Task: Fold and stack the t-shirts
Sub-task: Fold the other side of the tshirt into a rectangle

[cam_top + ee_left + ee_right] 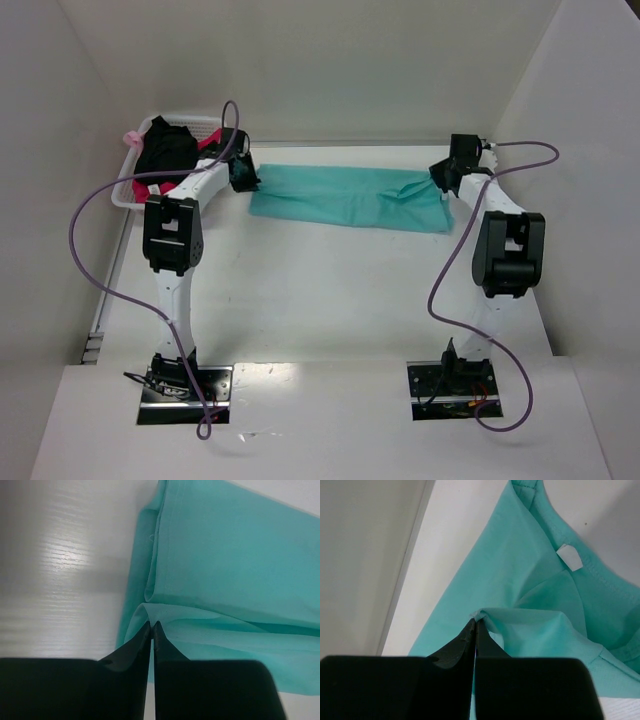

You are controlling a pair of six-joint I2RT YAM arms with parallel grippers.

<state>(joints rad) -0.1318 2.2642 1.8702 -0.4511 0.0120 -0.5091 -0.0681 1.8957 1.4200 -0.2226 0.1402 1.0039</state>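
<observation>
The left claw is almost shut, and its two black fingers pinch a little peak of the teal t-shirt at the tips. From the tips, in the left wrist view, the shirt spreads out toward 12 and 2 o'clock, and a folded edge runs up to 12 o'clock. The right claw is shut tight on another small fold of the same shirt. In its wrist view the neck hole sits at 1 o'clock, with a small white label on it. From above, the teal shirt lies long and low on the white table. It is stretched between both claws, one at its 9 o'clock end and one at its 3 o'clock end. At 10 o'clock on the table, just beside the left claw, a white basket holds the black t-shirt and the pink-red t-shirt
</observation>
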